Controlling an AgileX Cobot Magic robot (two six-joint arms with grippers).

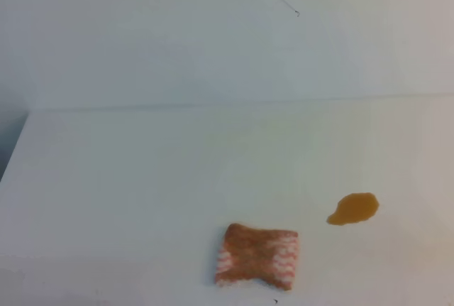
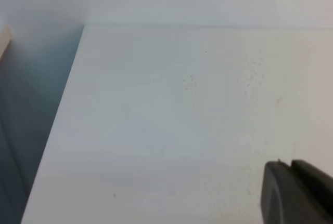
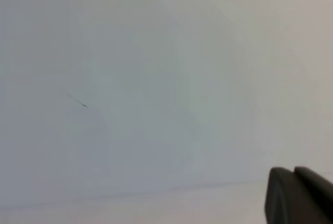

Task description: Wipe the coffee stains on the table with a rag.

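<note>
The rag (image 1: 257, 255), an orange-brown cloth with pinkish-white striped edges, lies flat near the front edge of the white table (image 1: 142, 178). The coffee stains (image 1: 354, 208) are one amber oval blotch with a short tail, just right of the rag and a little farther back, not touching it. No gripper shows in the exterior high view. In the left wrist view, my left gripper (image 2: 290, 166) shows as dark fingers pressed together at the bottom right, over bare tabletop. My right gripper (image 3: 294, 171) looks the same in the right wrist view, shut and holding nothing.
A plain white wall (image 1: 213, 36) rises behind the table. The table's left edge (image 2: 58, 120) drops off to a dark gap in the left wrist view. Faint specks (image 2: 252, 70) dot the tabletop there.
</note>
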